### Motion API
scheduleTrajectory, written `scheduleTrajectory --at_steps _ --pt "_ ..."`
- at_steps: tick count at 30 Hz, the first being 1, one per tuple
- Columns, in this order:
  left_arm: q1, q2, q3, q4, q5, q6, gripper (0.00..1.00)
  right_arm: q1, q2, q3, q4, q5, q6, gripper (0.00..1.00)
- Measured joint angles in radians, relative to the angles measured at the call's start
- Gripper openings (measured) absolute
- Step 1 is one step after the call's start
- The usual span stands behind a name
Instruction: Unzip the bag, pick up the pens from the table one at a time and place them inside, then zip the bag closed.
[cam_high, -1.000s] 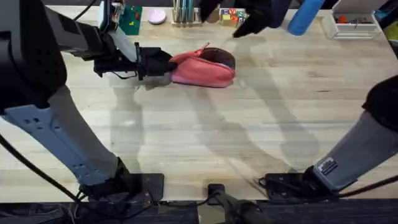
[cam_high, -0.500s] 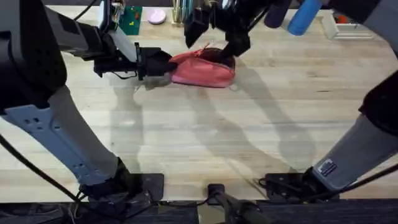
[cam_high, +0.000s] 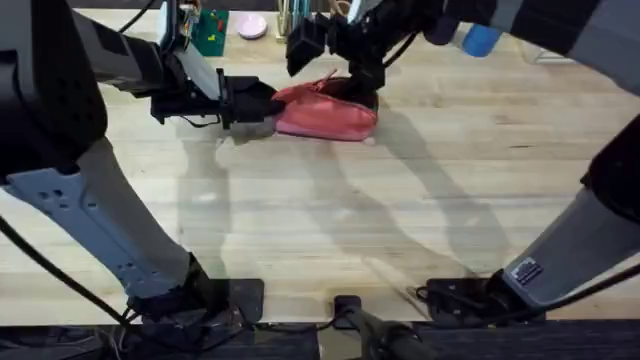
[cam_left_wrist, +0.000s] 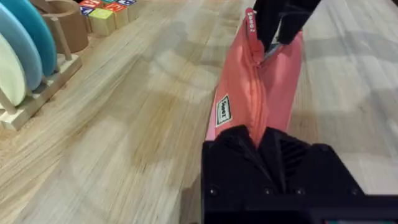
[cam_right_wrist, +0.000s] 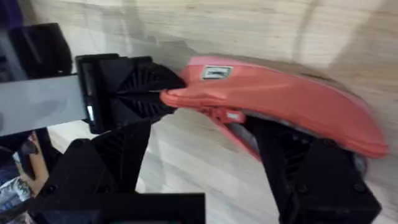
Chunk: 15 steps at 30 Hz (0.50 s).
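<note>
Overhead: the bag (cam_high: 325, 112) lies on the counter (cam_high: 400, 220) at about twelve o'clock, far from the arm bases. The left gripper (cam_high: 262, 104) clamps the bag's nine o'clock end; the right gripper (cam_high: 352, 82) hangs directly over its far edge.

Left wrist: the left gripper (cam_left_wrist: 263, 138) is pinched tight on the bag (cam_left_wrist: 249, 93), zipper running away from it.

Right wrist: the right gripper's (cam_right_wrist: 205, 155) fingers (cam_right_wrist: 305, 168) are spread, one in the bag's open mouth, the other outside it.
</note>
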<state>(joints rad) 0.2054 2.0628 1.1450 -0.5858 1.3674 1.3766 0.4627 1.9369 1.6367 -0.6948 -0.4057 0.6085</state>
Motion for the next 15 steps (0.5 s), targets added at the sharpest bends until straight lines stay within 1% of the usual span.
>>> scheduleTrajectory --at_steps 5,15 --pt "0.0 0.0 0.0 -0.001 0.0 0.0 0.042 0.019 0.0 -0.001 0.014 0.002 0.015 0.993" --pt "0.0 0.0 0.0 -0.001 0.0 0.0 0.042 0.019 0.0 -0.012 0.078 -0.001 0.046 0.995"
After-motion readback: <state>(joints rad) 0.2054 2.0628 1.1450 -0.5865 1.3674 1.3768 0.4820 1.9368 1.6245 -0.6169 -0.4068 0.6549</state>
